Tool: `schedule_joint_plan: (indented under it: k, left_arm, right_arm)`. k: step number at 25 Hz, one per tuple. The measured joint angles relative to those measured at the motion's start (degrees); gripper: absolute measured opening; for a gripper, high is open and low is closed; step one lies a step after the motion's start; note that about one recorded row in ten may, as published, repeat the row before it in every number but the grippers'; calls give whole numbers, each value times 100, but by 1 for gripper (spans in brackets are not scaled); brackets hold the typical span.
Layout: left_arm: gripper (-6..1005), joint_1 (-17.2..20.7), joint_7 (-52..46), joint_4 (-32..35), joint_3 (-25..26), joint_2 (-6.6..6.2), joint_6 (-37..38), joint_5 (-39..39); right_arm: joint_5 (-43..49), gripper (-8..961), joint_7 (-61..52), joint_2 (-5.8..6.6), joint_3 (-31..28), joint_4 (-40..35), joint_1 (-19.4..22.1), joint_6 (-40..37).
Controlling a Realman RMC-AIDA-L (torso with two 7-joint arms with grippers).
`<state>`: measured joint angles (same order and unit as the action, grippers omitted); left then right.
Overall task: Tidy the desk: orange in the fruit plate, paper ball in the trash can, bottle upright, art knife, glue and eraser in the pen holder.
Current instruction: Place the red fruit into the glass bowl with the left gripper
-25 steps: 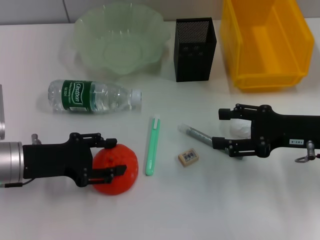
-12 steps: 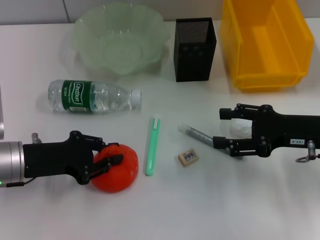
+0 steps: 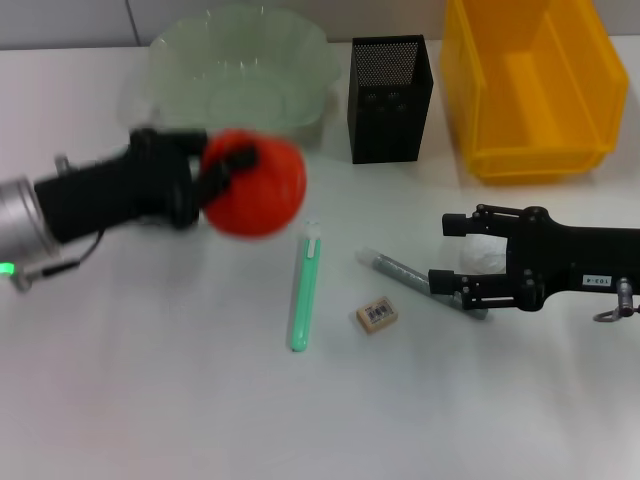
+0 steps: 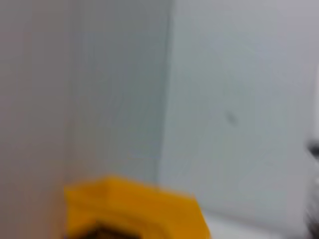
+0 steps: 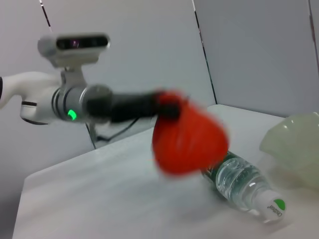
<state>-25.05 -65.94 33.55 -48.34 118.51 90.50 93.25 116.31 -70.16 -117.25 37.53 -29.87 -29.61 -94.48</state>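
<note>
My left gripper [image 3: 238, 168] is shut on the orange [image 3: 262, 196] and holds it in the air just in front of the pale green fruit plate [image 3: 240, 70]. The arm and orange hide the bottle in the head view. The right wrist view shows the bottle [image 5: 243, 186] lying on its side under the orange [image 5: 187, 135]. My right gripper [image 3: 442, 254] is open in the air above the white paper ball [image 3: 482, 259]. The grey glue [image 3: 398, 267], the eraser [image 3: 377, 314] and the green art knife [image 3: 304, 292] lie at mid-table. The black mesh pen holder [image 3: 390, 98] stands behind them.
The yellow bin [image 3: 535, 85] stands at the back right, next to the pen holder. The left wrist view shows only a grey wall and a corner of that yellow bin [image 4: 134, 211]. Bare white tabletop lies along the front edge.
My left gripper closed on the orange, lifted it off the table and carried it back toward the fruit plate, over the bottle. The right gripper stayed above the paper ball.
</note>
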Motion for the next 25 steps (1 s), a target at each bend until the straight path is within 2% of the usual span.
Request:
schedule_joint_plan:
  k: [1,2,6,7,10,11,12,13,15,16,22,25]
  left_arm:
    - [161,-57,22,-90,0,3,-69,-285]
    - [156,-260,155,-405,4,4,-385,-895]
    - [137,-545,470,-800,5,13,-820,-1368]
    - [132,-875,918,-1177,5,41,-1338,-1767]
    - [115,-1058,1154,-1369,-1,59,-1612,-1935]
    - [110,-1275,1436,-1588,-15,68,-1977,-2180]
    - [104,-1275,1436,-1588,-15,68,-1977,-2180]
    - [98,-1561,1803,-1836,-33,68,-2512,-2543]
    - [93,-1561,1803,-1836,-33,68,-2512,-2543]
    - [91,-1789,2199,-2002,-28,68,-2946,-2799]
    - [78,-2018,2920,-2286,-9,67,-3521,-3213]
    - [143,-2048,3056,-2373,3,67,-3630,-3306]
  right_arm:
    - [-2,831,10,-4,0,3,0,8]
    - [-4,831,19,-10,1,4,-1,24]
    - [-5,831,27,-41,33,5,-11,106]
    - [-5,831,31,-50,42,7,-24,124]
    - [-4,831,40,-63,54,15,-49,152]
    - [-4,831,40,-67,56,15,-50,155]
    - [-4,831,41,-72,57,14,-51,156]
    - [-6,831,41,-76,57,12,-53,159]
    - [-7,831,42,-76,57,11,-53,159]
    - [-7,831,43,-77,57,11,-54,160]
    - [-7,831,44,-88,53,8,-54,160]
    - [-7,831,46,-88,53,11,-60,160]
